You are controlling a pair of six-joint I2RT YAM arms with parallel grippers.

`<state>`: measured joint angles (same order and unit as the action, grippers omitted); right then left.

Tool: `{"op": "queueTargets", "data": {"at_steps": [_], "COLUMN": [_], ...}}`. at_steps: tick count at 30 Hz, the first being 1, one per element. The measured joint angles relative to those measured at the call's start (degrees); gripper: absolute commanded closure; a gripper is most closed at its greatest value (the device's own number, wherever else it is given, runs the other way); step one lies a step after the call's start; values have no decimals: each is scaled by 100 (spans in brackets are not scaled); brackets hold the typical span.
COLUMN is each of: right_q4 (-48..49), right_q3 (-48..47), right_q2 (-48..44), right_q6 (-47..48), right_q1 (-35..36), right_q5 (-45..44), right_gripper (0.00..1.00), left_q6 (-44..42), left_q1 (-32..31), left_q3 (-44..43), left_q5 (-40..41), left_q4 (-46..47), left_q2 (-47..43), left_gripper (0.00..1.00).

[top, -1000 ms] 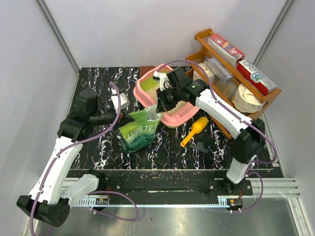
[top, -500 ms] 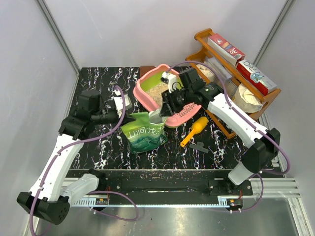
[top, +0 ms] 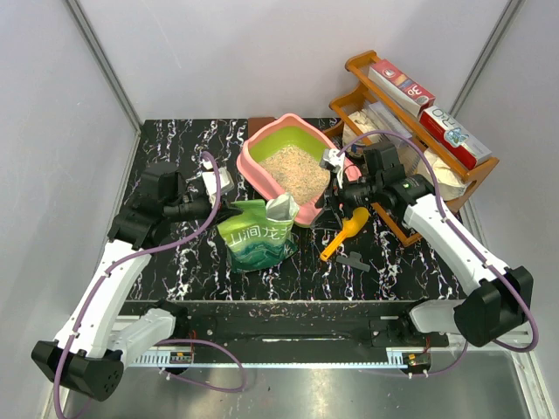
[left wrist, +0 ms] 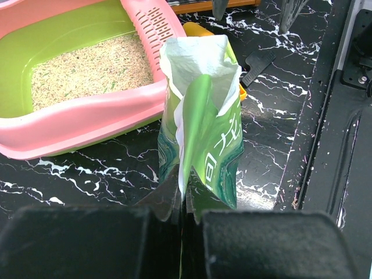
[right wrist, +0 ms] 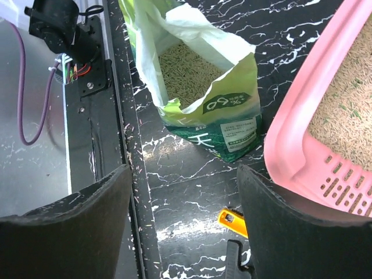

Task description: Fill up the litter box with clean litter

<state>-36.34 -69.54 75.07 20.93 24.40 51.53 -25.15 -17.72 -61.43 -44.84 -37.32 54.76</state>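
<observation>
The pink litter box (top: 307, 203) with lime-green inner walls sits at the table's back middle. Clean litter (top: 295, 168) covers its floor, and the wrist views also show the clean litter (left wrist: 87, 67) and the litter box (right wrist: 302, 139). A green bag (top: 255, 231) stands upright and open in front of the box, with more granules inside the green bag (right wrist: 197, 75). My left gripper (left wrist: 186, 195) is shut on the bag's left edge. My right gripper (top: 342, 190) hangs open and empty beside the box's slotted right end, above the yellow-orange scoop (top: 345, 231).
A brown wooden rack (top: 410, 113) with boxes and a white roll stands at the back right, close behind my right arm. A small black piece (top: 354, 259) lies near the scoop's handle. The table's metal front rail (right wrist: 87, 81) is clear of stray granules.
My right gripper has opened, let go of the bag's mouth and drawn back to the right. The bag still stands in front of the box. The litter in the box is now uncovered.
</observation>
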Motion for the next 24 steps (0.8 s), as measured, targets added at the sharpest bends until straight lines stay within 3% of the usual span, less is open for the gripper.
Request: {"op": "queueTargets", "data": {"at_steps": [8, 14, 18, 21, 24], "right_q4": [868, 1429, 1707, 1991, 2208], "right_q3": [164, 164, 164, 164, 166], "right_q2": [308, 706, 903, 942, 944], "right_q6": [201, 181, 125, -17, -90], "right_q1": [227, 894, 1207, 1252, 1268], "right_q5": [321, 361, 328, 153, -37], "right_gripper": [27, 33, 52, 58, 71], "left_q6": [136, 236, 297, 319, 321], "left_q1": [59, 85, 98, 125, 140], "left_q3": [111, 131, 197, 234, 247], "left_q5": [-2, -2, -2, -2, -2], "left_q4": [125, 192, 245, 256, 256], "left_q2": [-63, -72, -85, -146, -188], "left_gripper": [96, 95, 96, 96, 95]}}
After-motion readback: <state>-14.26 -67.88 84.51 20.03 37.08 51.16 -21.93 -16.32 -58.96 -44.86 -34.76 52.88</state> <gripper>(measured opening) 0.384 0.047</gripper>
